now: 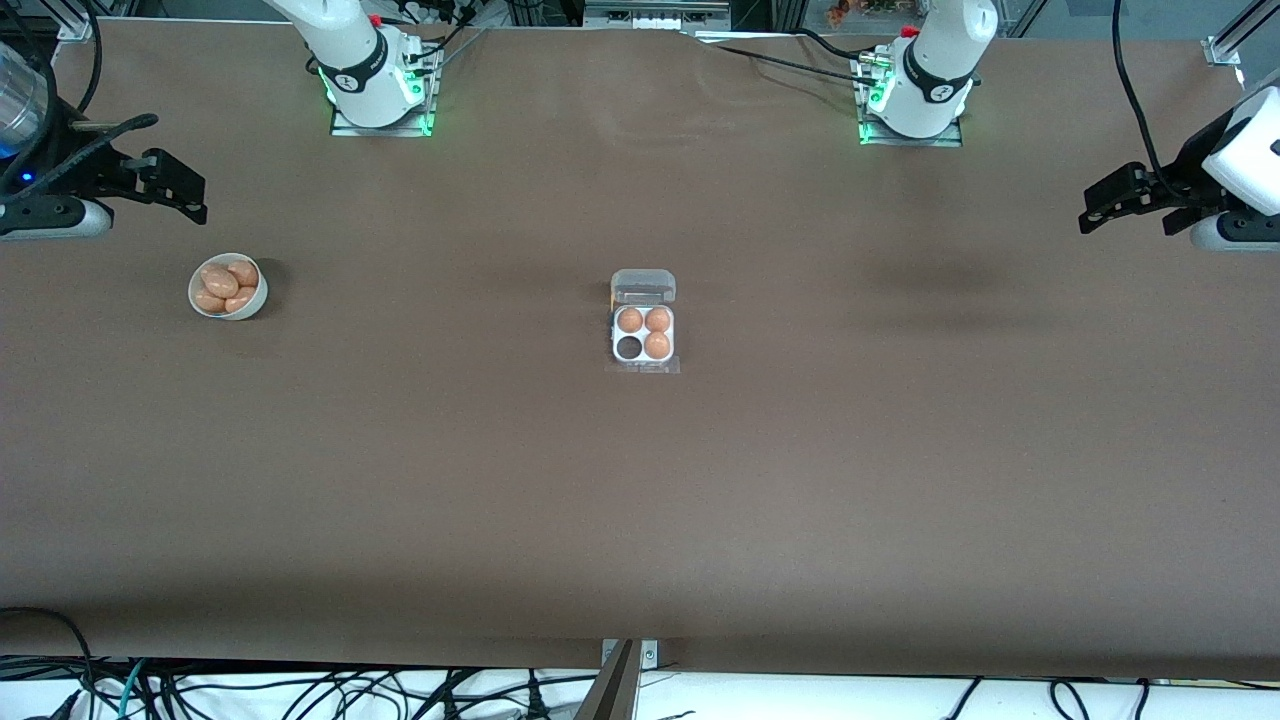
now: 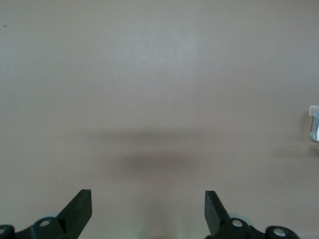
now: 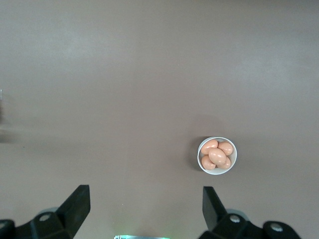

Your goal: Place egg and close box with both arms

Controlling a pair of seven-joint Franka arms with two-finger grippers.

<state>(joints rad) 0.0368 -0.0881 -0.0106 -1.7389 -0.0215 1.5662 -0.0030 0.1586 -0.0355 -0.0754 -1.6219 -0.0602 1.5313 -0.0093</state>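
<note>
The box [image 1: 643, 335] sits at the table's middle, a white four-cell tray with its clear lid [image 1: 643, 286] open and lying flat. Three cells hold tan-orange eggs; the cell nearest the camera toward the right arm's end is empty. Several eggs [image 1: 226, 285] lie in a round white bowl [image 1: 209, 307] toward the right arm's end, also in the right wrist view [image 3: 217, 155]. My right gripper [image 1: 180, 190] hangs open and empty over the table's edge beside the bowl. My left gripper [image 1: 1105, 205] hangs open and empty over the other end. An edge of the box shows in the left wrist view [image 2: 314, 124].
The arm bases [image 1: 375, 85] [image 1: 915, 100] stand along the table edge farthest from the camera. Cables trail off the table's near edge [image 1: 300, 690]. The brown tabletop [image 1: 640, 500] is bare around the box.
</note>
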